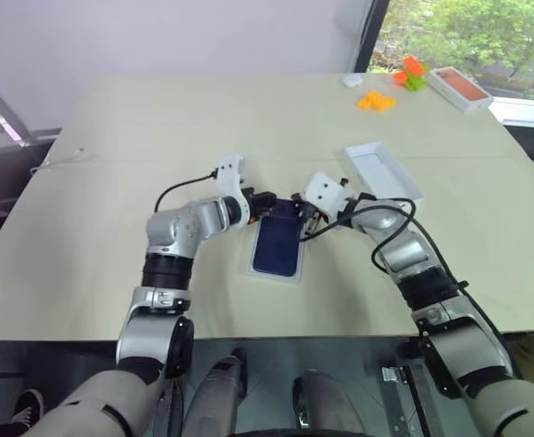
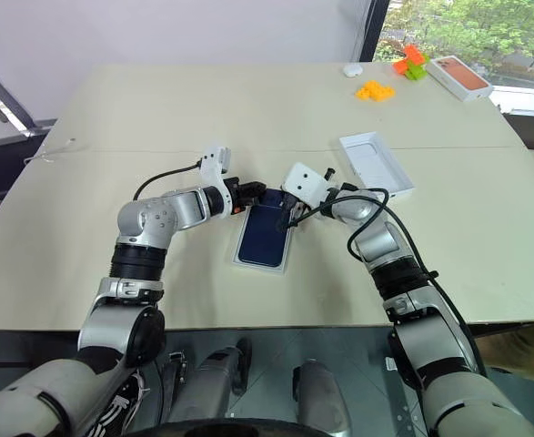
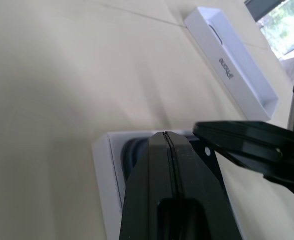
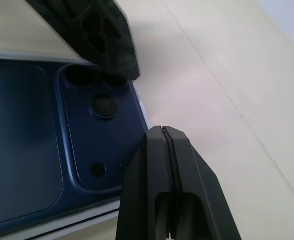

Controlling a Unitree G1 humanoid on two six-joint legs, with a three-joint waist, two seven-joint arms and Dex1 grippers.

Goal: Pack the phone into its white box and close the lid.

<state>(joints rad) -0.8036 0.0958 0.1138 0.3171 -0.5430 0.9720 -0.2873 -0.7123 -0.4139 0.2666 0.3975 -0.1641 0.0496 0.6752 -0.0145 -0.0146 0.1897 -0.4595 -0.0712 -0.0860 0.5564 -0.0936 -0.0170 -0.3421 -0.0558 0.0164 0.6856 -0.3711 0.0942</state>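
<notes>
Both pincers are pressed fully together with nothing between the fingers: the left gripper (image 1: 265,200) and the right gripper (image 1: 303,218) are parked at the far end of the phone (image 1: 277,244), tips nearly meeting over its camera corner. The phone is seen lying back-up inside the white box (image 1: 253,266), which sits flat on the table (image 1: 112,182) right in front of the robot. Only a thin white rim is left showing around the phone, so it looks pretty much seated, though whether that far end is pushed all the way down can't be told for sure.

The lid (image 1: 383,169) is lying open side up, off to the right and further back, well apart from the box. So packing looks basically done and the lid half is still untouched.

What could go wrong: if the phone is pressed unevenly with those closed tips, the near end could be levered up or the light box shoved across the table. The lid also fits tight, so a slightly crooked placement would likely get it jammed on one corner.
</notes>
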